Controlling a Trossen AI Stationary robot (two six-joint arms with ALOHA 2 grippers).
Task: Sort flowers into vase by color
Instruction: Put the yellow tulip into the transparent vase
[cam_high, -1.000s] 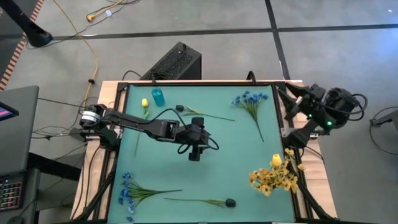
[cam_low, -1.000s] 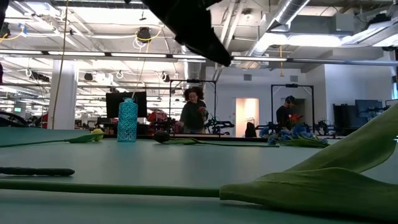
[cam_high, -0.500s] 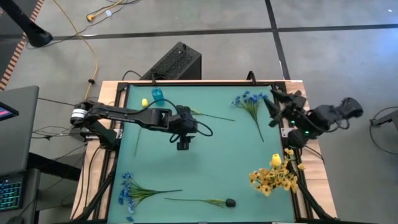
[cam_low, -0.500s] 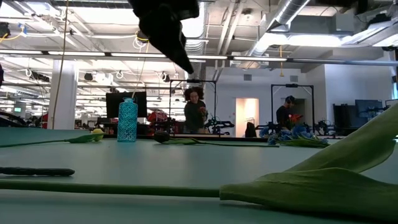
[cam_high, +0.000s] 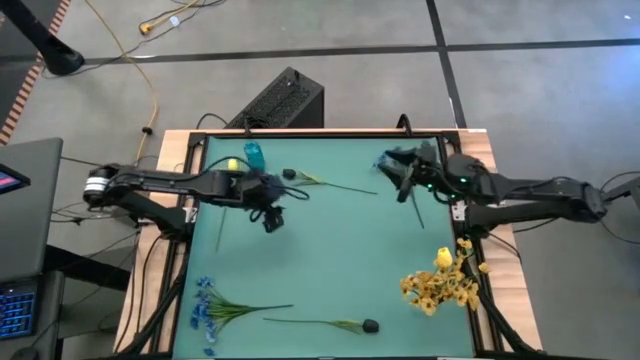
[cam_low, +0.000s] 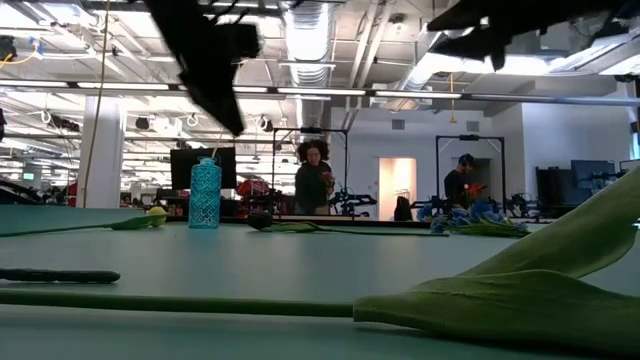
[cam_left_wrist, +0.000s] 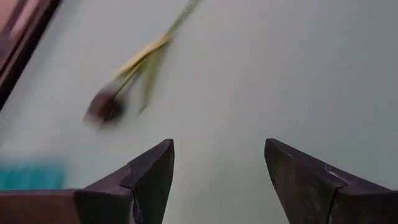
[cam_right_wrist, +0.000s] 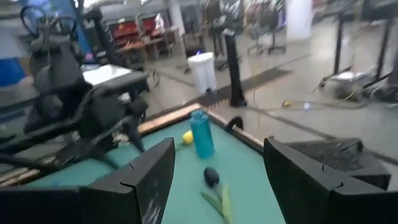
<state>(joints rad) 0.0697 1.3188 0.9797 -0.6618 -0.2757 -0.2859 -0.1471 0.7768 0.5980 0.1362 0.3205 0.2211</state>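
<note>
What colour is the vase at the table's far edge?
Translucent blue vase with a lattice pattern; the low view shows it best.

Grey concrete floor (cam_high: 380, 60) around the table, black box (cam_high: 283, 100) at 12 o'clock; bright ceiling lights (cam_low: 300, 20), white pillar (cam_low: 100, 150), two people (cam_low: 312, 178) beyond.

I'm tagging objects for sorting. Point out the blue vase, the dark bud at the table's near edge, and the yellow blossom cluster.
blue vase (cam_low: 205, 195), low view, middle of its body.
dark bud (cam_high: 370, 325), high view, the bud head.
yellow blossom cluster (cam_high: 440, 285), high view, centre of the blossoms.
</note>
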